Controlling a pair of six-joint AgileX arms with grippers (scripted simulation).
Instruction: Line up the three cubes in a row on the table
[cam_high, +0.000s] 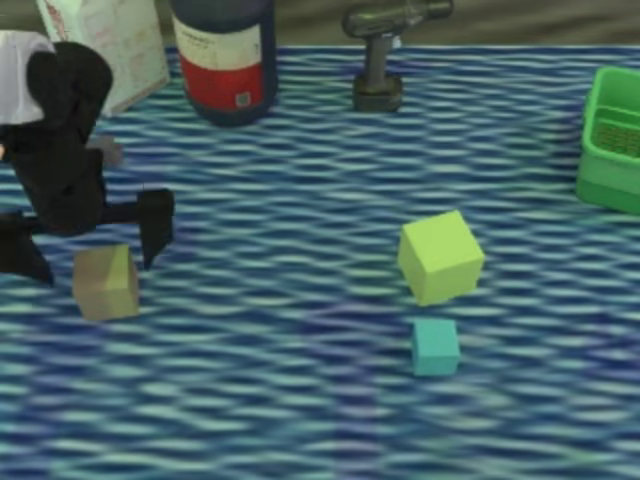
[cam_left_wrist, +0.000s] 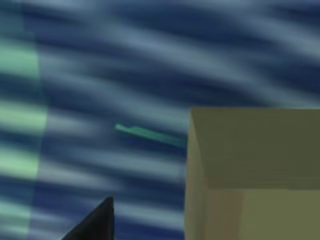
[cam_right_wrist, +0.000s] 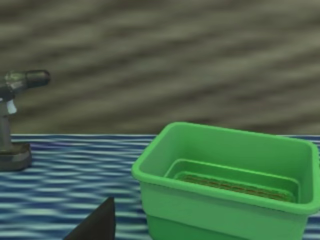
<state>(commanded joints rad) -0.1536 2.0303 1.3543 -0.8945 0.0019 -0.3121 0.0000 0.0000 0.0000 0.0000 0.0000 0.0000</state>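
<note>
Top view: the left gripper (cam_high: 85, 250) hangs at the frame's left edge, fingers spread apart, directly over the tan-olive cube (cam_high: 105, 283) on the rippled table (cam_high: 280, 400). The lime-green cube (cam_high: 441, 256) sits right of centre, with the teal cube (cam_high: 435, 347) just below it.

Left wrist view: the tan-olive cube (cam_left_wrist: 252, 175) fills the lower right, beside one dark fingertip (cam_left_wrist: 97, 222).

Right wrist view: a green basket (cam_right_wrist: 225, 190), a drill (cam_right_wrist: 15, 120), and one fingertip (cam_right_wrist: 100, 222); whether that gripper is released or clenched cannot be told.

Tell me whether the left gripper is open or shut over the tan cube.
Open. In the top view the left gripper's two dark fingers stand spread apart just above the tan-olive cube, which sits on the table, not clamped.
</note>
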